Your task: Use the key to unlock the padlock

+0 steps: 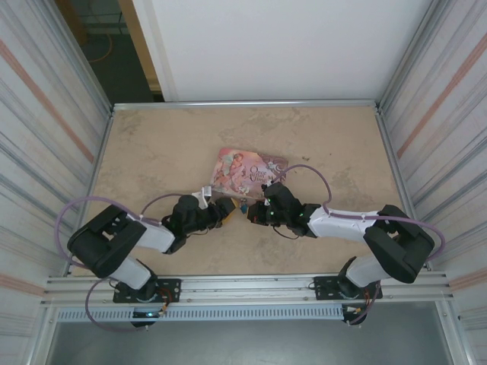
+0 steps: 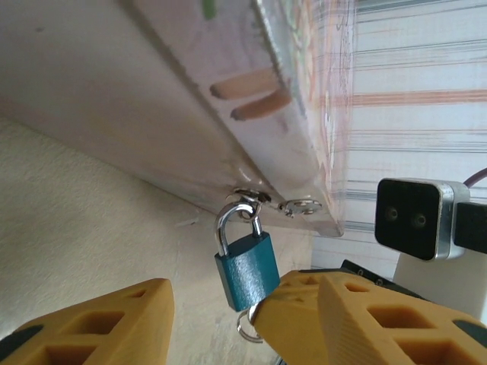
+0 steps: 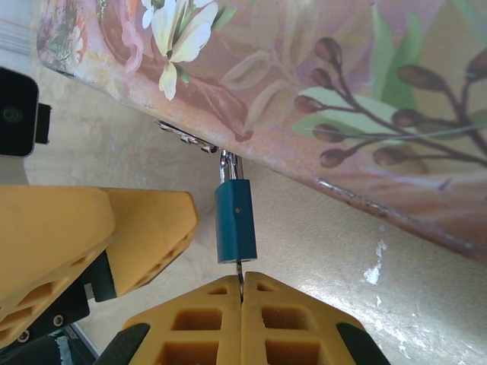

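The padlock (image 2: 247, 268) is small and teal. Its steel shackle is hooked through the hasp of the pink tin (image 2: 251, 137), and it hangs below the tin's edge. In the right wrist view the padlock (image 3: 234, 222) shows edge-on, and my right gripper (image 3: 242, 283) is shut on the key (image 3: 240, 271), whose blade enters the lock's underside. A key ring (image 2: 246, 328) peeks out under the lock. My left gripper (image 2: 213, 304) is open just short of the padlock's body, my right gripper's fingertips at the lock's lower corner. From above, both grippers (image 1: 227, 210) (image 1: 256, 211) meet at the tin's near edge.
The pink illustrated tin (image 1: 247, 171) lies mid-table on the beige surface (image 1: 152, 144). Metal rails and corrugated walls (image 1: 46, 114) enclose the table on the left, right and back. The left arm's finger (image 3: 144, 228) stands close beside the lock in the right wrist view.
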